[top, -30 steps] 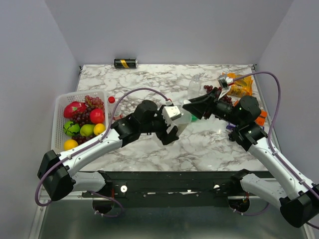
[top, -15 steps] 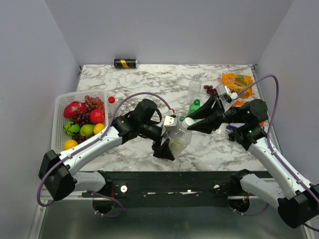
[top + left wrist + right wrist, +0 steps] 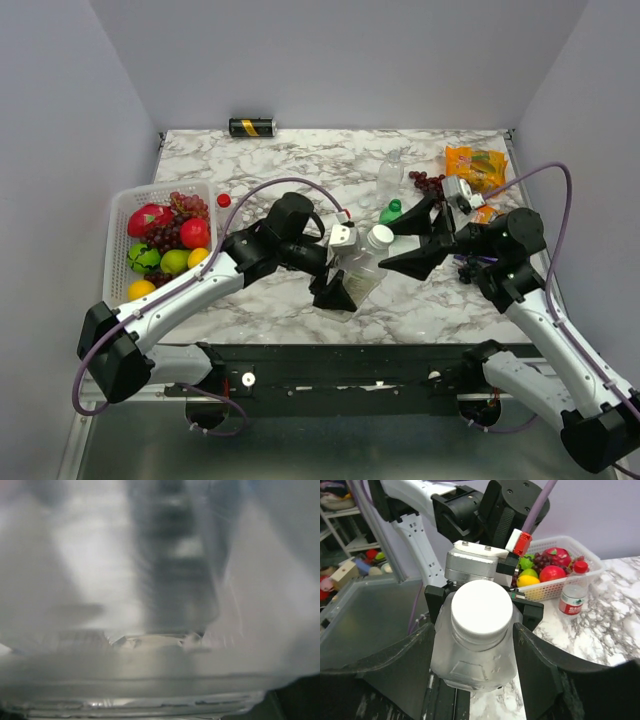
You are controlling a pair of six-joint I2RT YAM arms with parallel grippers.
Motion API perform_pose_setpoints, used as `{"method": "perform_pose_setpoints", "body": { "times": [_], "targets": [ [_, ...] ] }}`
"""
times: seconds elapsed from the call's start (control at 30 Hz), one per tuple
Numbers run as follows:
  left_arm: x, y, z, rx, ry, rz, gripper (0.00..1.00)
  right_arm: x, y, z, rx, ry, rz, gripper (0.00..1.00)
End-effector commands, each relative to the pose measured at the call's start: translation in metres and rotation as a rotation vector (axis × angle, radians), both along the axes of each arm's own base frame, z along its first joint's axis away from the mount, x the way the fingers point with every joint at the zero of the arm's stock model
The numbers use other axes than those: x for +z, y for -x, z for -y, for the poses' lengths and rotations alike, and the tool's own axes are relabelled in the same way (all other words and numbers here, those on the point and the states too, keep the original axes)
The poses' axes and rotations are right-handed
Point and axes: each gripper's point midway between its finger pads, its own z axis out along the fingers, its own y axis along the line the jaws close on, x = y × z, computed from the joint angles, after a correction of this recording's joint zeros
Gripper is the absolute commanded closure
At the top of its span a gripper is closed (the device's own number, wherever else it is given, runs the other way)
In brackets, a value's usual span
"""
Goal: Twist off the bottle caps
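Two pincers meet over one bottle at the near middle of the marble worktop point(image 3: 300, 160). The right pincer point(image 3: 476, 630) stands spread wide and holds nothing. Its dark fingers point(image 3: 395, 675) flank the white cap point(image 3: 481, 605) of a large clear bottle point(image 3: 470, 665), with a gap on either side (no contact can be made out). The cap faces almost squarely into that pincer's wrist camera, so the bottle's long axis appears to run in line with the right arm's reach, neck toward the right arm and base toward the left. The left pincer point(image 3: 348, 270) is clamped across the bottle's body and holds it tilted, apparently clear of the worktop; its own wrist view is filled with blurred clear plastic. Seen from above, the cap lies just ahead of the right fingertips, so the right arm is the nearer one to it. The likely next move is to close on the cap and twist. Beyond, a small green bottle point(image 3: 392, 212) stands just behind the pair, and a fruit basket point(image 3: 112, 245) sits at the worktop's left edge.
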Motion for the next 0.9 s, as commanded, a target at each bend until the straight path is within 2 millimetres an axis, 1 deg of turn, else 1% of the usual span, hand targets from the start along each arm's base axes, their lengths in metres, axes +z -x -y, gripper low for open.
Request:
{"method": "perform_pose_setpoints", "body": {
  "times": [0.0,0.03,0.07,0.1,0.13,0.2,0.23,0.27,0.33,0.37,0.4,0.47,0.5,0.53,0.73,0.87],
  "targets": [
    [0.032,-0.018,0.006,0.074,0.084,0.127,0.79,0.002,-0.012,0.01,-0.168,-0.026,0.003,0.21],
    [0.033,-0.02,0.006,0.087,0.084,0.138,0.79,0.002,-0.013,0.012,-0.193,-0.029,-0.006,0.21],
    [0.033,-0.023,0.006,0.102,0.082,0.147,0.79,0.007,-0.018,0.016,-0.246,-0.046,-0.006,0.21],
    [0.032,-0.026,0.005,0.123,0.076,0.155,0.79,0.012,-0.018,0.019,-0.271,-0.058,0.004,0.2],
    [0.03,-0.034,0.005,0.166,0.062,0.174,0.79,0.012,-0.02,0.022,-0.305,-0.055,-0.014,0.2],
    [0.03,-0.043,0.003,0.226,0.054,0.189,0.79,0.017,-0.031,0.029,-0.393,-0.07,-0.04,0.2],
    [0.028,-0.058,0.001,0.307,0.031,0.213,0.79,0.015,-0.033,0.033,-0.426,-0.065,-0.07,0.2],
    [0.027,-0.065,0.0,0.349,0.024,0.224,0.79,0.021,-0.039,0.037,-0.48,-0.082,-0.09,0.2],
    [0.022,-0.08,-0.003,0.442,-0.005,0.228,0.79,0.023,-0.045,0.041,-0.523,-0.102,-0.155,0.2],
    [0.019,-0.093,-0.008,0.519,-0.034,0.246,0.79,0.023,-0.05,0.043,-0.55,-0.115,-0.186,0.21],
    [0.016,-0.099,-0.009,0.56,-0.053,0.234,0.79,0.024,-0.05,0.042,-0.55,-0.13,-0.233,0.22],
    [0.011,-0.109,-0.013,0.628,-0.079,0.24,0.8,0.026,-0.053,0.039,-0.536,-0.152,-0.27,0.25],
    [0.008,-0.111,-0.012,0.636,-0.089,0.236,0.8,0.025,-0.054,0.037,-0.523,-0.167,-0.303,0.25],
    [0.007,-0.111,-0.012,0.644,-0.095,0.234,0.8,0.03,-0.054,0.035,-0.509,-0.189,-0.292,0.26],
    [-0.005,-0.11,-0.007,0.645,-0.135,0.228,0.8,0.031,-0.06,0.026,-0.493,-0.202,-0.324,0.29],
    [-0.01,-0.109,-0.005,0.639,-0.149,0.227,0.8,0.025,-0.069,0.022,-0.514,-0.189,-0.353,0.31]
  ]
}}
